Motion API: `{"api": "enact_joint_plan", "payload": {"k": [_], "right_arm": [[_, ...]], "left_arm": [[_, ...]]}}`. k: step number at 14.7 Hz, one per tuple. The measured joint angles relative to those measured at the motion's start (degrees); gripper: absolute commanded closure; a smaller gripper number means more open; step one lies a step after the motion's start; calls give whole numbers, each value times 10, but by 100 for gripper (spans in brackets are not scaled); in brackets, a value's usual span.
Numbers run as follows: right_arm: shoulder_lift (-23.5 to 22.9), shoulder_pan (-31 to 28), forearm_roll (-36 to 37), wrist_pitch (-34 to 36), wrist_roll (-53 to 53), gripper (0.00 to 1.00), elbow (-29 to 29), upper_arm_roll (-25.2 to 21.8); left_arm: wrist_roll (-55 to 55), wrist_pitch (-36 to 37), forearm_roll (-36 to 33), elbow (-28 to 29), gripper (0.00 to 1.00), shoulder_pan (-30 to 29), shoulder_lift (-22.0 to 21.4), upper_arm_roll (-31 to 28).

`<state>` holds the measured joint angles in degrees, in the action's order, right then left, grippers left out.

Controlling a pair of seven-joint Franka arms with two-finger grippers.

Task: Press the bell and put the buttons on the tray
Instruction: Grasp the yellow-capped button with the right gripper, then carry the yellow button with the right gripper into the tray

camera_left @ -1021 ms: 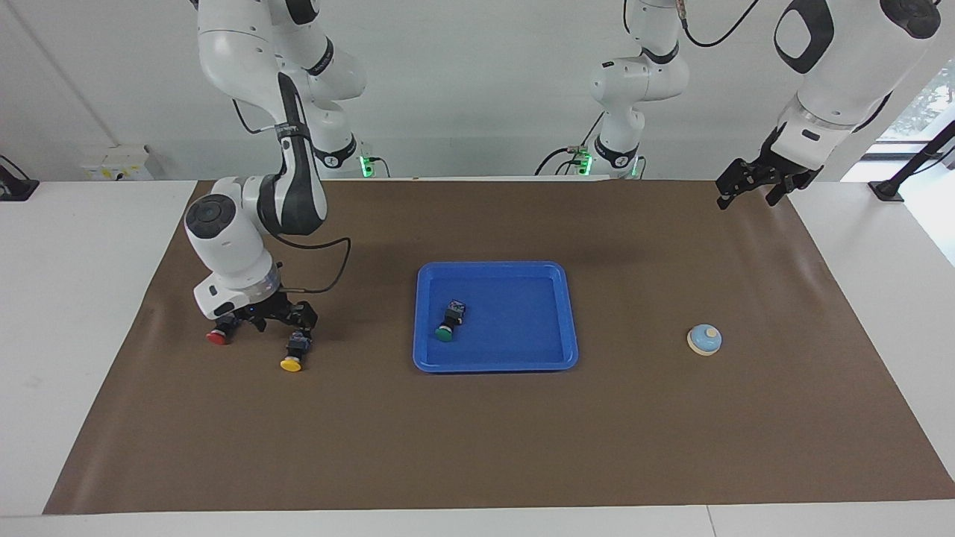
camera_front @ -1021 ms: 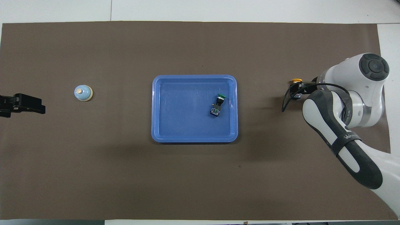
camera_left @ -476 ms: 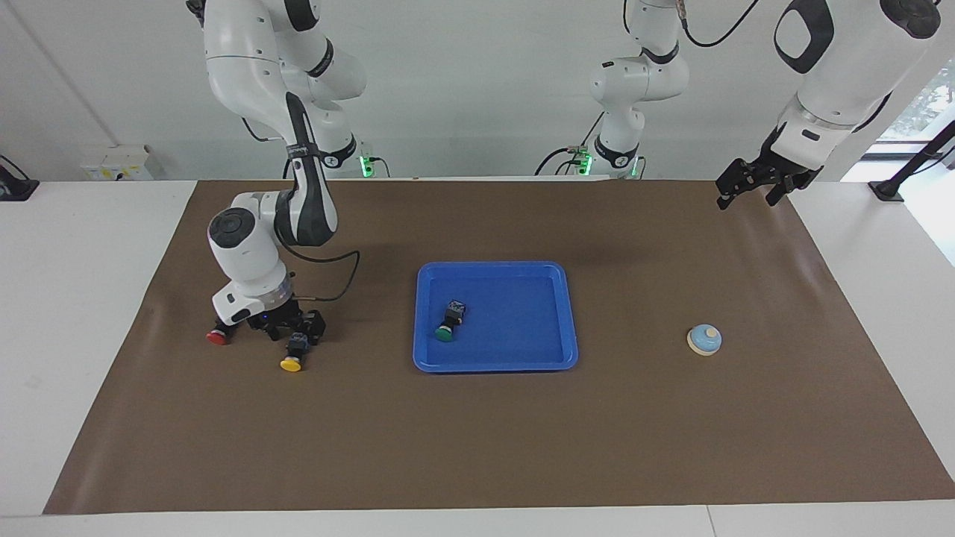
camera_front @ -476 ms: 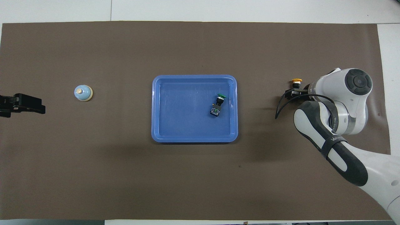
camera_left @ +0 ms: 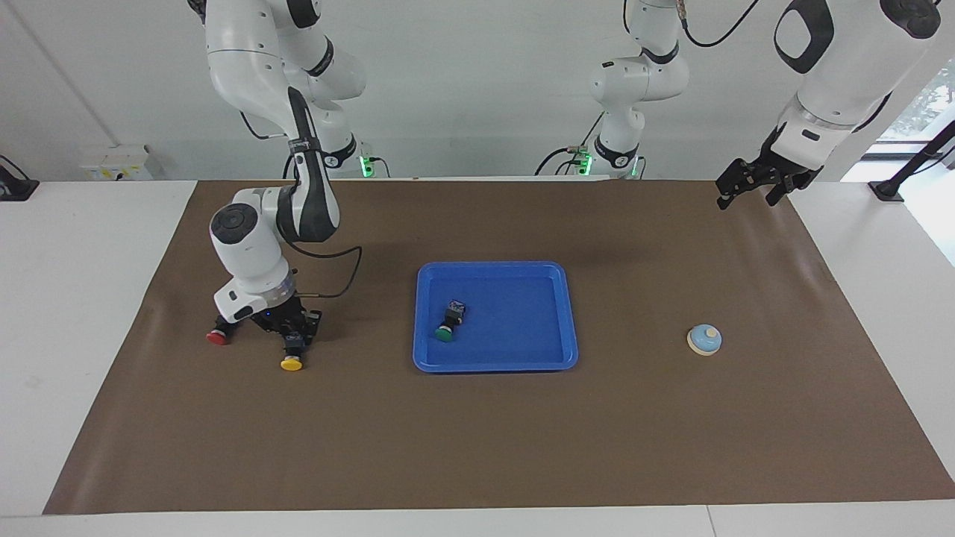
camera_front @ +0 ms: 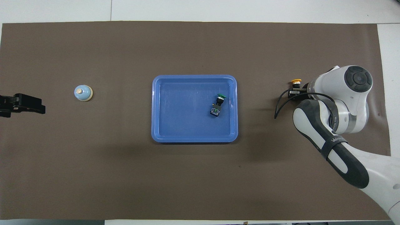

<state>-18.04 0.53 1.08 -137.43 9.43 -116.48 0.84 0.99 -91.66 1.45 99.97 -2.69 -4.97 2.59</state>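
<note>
Yellow button (camera_left: 292,363) lies on its side on the brown mat (camera_left: 477,447) at the right arm's end of the surface, cap pointing away from the robots, black body under the right pincer (camera_left: 294,333). Looks like a small rigid plastic part, light, no give; the domed cap is probably slick and would roll out of a pinch, so the flat-sided black body is the place to take it, across its width. Right pincer is down at that body and seems to straddle it; can't tell whether the fingers have clamped. Red button (camera_left: 218,336) sits just beside it, farther toward the table end, partly hidden by the wrist, so likely the same handling. Green button (camera_left: 448,323) already lies in the blue tray (camera_left: 567,313), mid-surface. Bell (camera_left: 704,339) sits well apart toward the left arm's end, nothing near it; the knob on top is the press point, light tap straight down. Left pincer (camera_left: 755,181) waits raised over the left arm's end of the mat, fingers spread, holding nothing.
</note>
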Motion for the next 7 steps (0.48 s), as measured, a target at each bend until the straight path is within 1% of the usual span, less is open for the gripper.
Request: {"api": "enact_joint_plan", "payload": {"k": [3,5,7], "right_arm": [[3,26,0,76,5,100,57,2],[5,58,0,134,29,100,106,3],[6,103,0,183,65,100,154,4]], "left_arm": [[0,0,0,0,0,0,0,0],[0,0,0,0,0,0,0,0],[0,0,0,0,0,0,0,0]]}}
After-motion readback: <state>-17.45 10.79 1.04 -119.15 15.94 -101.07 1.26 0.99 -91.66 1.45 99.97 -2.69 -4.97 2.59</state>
